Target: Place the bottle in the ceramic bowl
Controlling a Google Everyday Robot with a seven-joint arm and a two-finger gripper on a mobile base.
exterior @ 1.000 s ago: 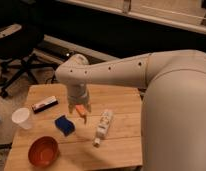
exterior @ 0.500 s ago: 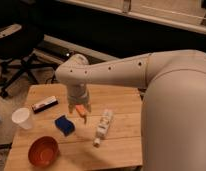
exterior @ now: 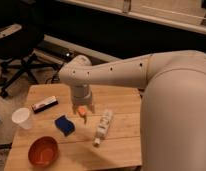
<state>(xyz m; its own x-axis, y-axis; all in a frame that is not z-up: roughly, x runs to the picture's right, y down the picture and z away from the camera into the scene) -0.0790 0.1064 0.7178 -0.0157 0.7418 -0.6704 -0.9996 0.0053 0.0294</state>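
The bottle (exterior: 103, 126) is small and white with a yellowish label band. It lies on its side on the wooden table (exterior: 121, 102), cap toward the front edge. The ceramic bowl (exterior: 43, 151) is orange-red and sits at the table's front left corner. My gripper (exterior: 82, 113) hangs from the white arm over the middle of the table, just left of the bottle and right of a blue sponge (exterior: 64, 125). It holds nothing that I can see. The bowl is well to the front left of the gripper.
A white paper cup (exterior: 22, 118) stands at the table's left edge. A dark flat bar with a red end (exterior: 44, 104) lies at the back left. A black office chair (exterior: 16, 55) stands on the floor beyond the table's left side.
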